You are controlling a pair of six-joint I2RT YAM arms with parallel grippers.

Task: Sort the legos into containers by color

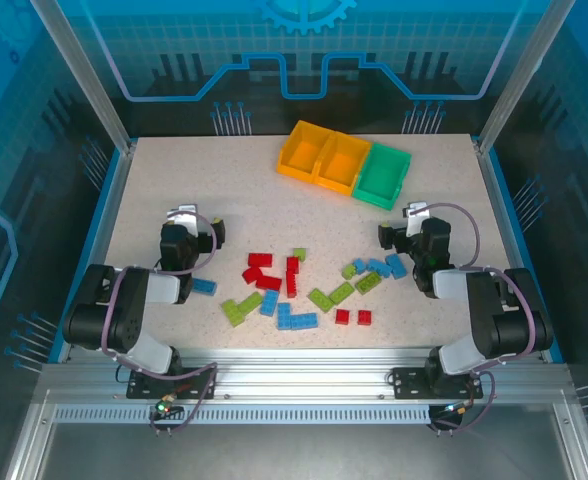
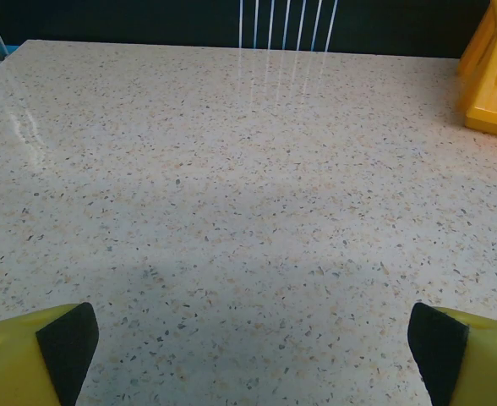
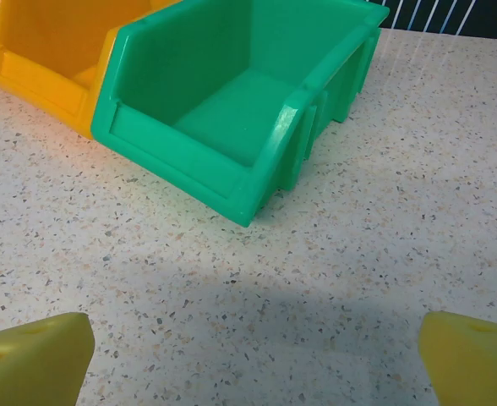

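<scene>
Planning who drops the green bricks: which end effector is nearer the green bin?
Right. The right end effector faces the green bin from a short way off, nearer the robot; the left end effector is much farther, off to its left.

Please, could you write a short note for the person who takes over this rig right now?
Left tool: open, empty, over the speckled table.
Right tool: open, empty, facing the green plastic bin.
Small red, blue and lime green studded plastic bricks lie scattered between the arms.
The two orange-yellow plastic bins adjoin the green one; no bin holds a brick.
Done: nothing. Left: sort every brick by colour.
</scene>
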